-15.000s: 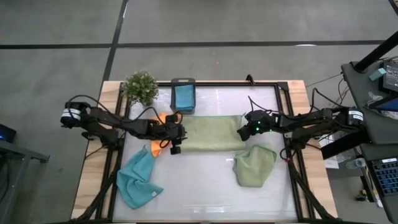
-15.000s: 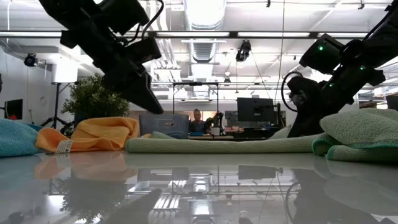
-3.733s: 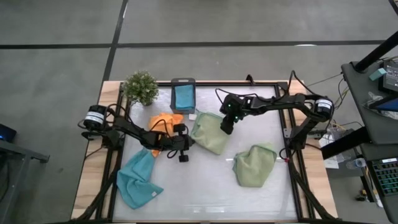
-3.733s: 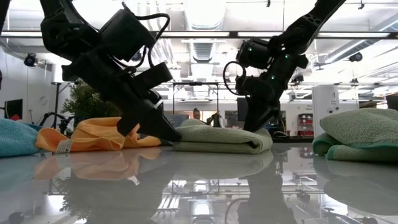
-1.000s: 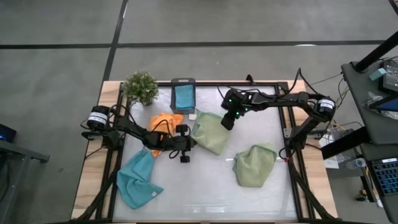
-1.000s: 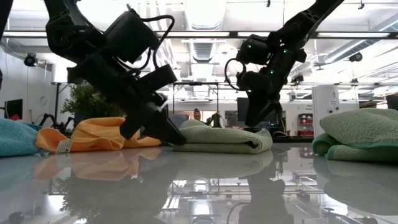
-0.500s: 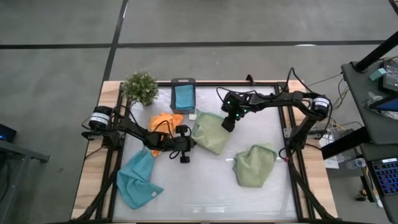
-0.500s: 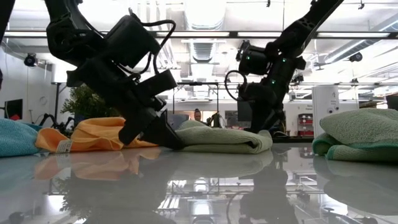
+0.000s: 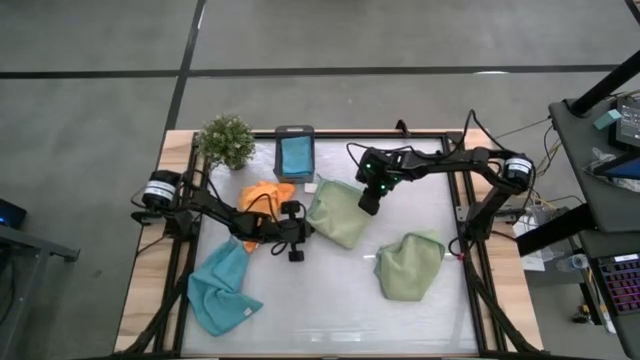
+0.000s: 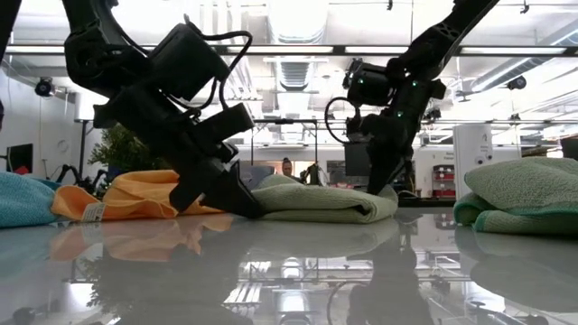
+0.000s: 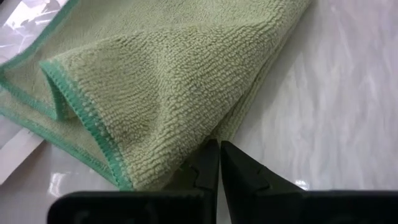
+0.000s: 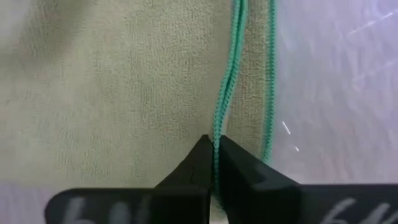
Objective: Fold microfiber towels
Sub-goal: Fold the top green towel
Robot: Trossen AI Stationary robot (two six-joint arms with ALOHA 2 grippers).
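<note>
A folded sage green towel (image 9: 338, 213) lies flat near the middle of the table, seen as a low pad in the low view (image 10: 316, 204). My left gripper (image 9: 306, 233) sits at table height at its left near corner, shut on it. My right gripper (image 9: 367, 207) slants down onto the towel's right edge, shut on the green hem. A second sage green towel (image 9: 408, 266) lies crumpled at the near right. An orange towel (image 9: 266, 192) and a light blue towel (image 9: 221, 286) lie bunched on the left. My left gripper meets the towel's folded edge near its corner (image 11: 200, 140) with its fingertips together, slanting down from the table's left. How many layers are between the tips does not show. That corner rests on the table. My right gripper pinches the towel's green hemmed edge (image 12: 217, 127) between its fingertips, slanting down from the table's far right side. The hem runs straight in between the fingers. One layer or several, I cannot tell. The towel lies flat on the table.
A dark box (image 9: 294, 152) holding a blue cloth stands at the far edge, with a small potted plant (image 9: 226, 138) to its left. Bare glossy tabletop (image 9: 320, 310) stretches along the near side between the blue and green towels.
My right gripper has moved across to the folded towel's right edge and shut on its hem. The towel itself was spread out and is now folded.
</note>
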